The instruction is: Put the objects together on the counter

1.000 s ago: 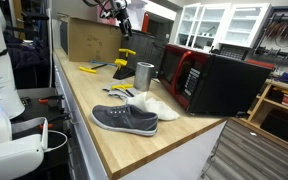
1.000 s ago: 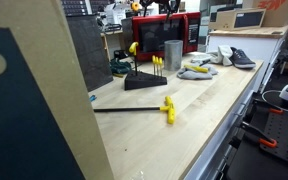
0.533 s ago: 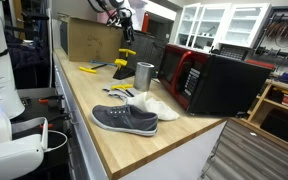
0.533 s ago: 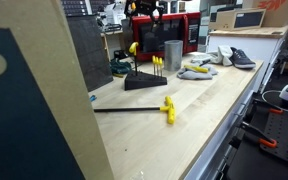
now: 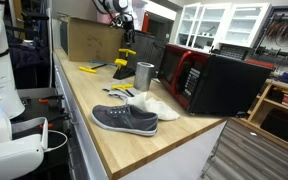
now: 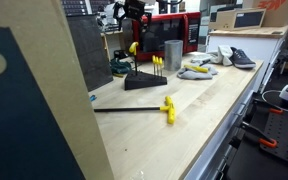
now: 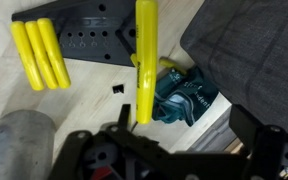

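My gripper (image 5: pixel 120 8) (image 6: pixel 134 12) hangs high over the back of the wooden counter (image 5: pixel 94 125). In the wrist view its jaws (image 7: pixel 181 114) are spread wide with nothing between them. Below it a yellow-handled tool (image 7: pixel 144 55) (image 5: pixel 127 52) (image 6: pixel 133 47) stands upright beside a teal object (image 7: pixel 181 95) (image 6: pixel 119 66). A black tool rack (image 7: pixel 84 30) (image 6: pixel 144 80) holds three more yellow handles (image 7: pixel 39 55). A metal cup (image 5: pixel 145 74) (image 6: pixel 172 54), a white cloth (image 5: pixel 152 105) and a grey shoe (image 5: pixel 124 119) (image 6: pixel 241 57) lie further along. Another yellow tool (image 6: pixel 168 108) (image 5: pixel 89 69) lies loose.
A red-and-black microwave (image 5: pixel 214 80) stands at the counter's edge beside the cup. A cardboard box (image 5: pixel 89 38) closes the far end of the counter. A dark grey panel (image 7: pixel 254 50) stands next to the teal object. The counter's front edge (image 6: pixel 219 125) drops off to the aisle.
My gripper has moved lower above the rack and the upright yellow tool. The things on the counter have not moved.
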